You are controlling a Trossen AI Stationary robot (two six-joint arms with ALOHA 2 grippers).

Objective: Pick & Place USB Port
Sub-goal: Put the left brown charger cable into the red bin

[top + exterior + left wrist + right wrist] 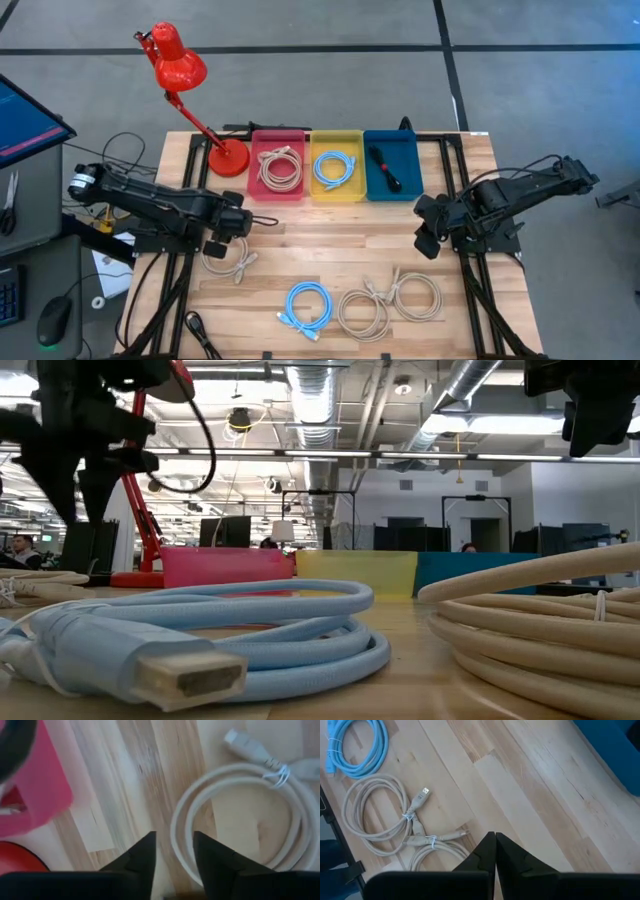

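A coiled white USB cable [228, 260] lies flat on the wood table near its left edge; the left wrist view shows its loop [240, 815] and a plug [237, 740]. My left gripper [218, 245] hangs open just above it. Its two fingers stand either side of the coil's near arc [180, 840], and in the low view they are clear of the table [85, 510]. My right gripper [428, 240] waits shut above the table's right side, with nothing between its fingers [495, 837].
Pink [278, 165], yellow [336, 165] and blue [392, 165] bins stand in a row at the far edge, the first two holding cables. A red lamp's base [228, 157] stands left of them. A blue coil [308, 305] and two beige coils [390, 305] lie near the front edge.
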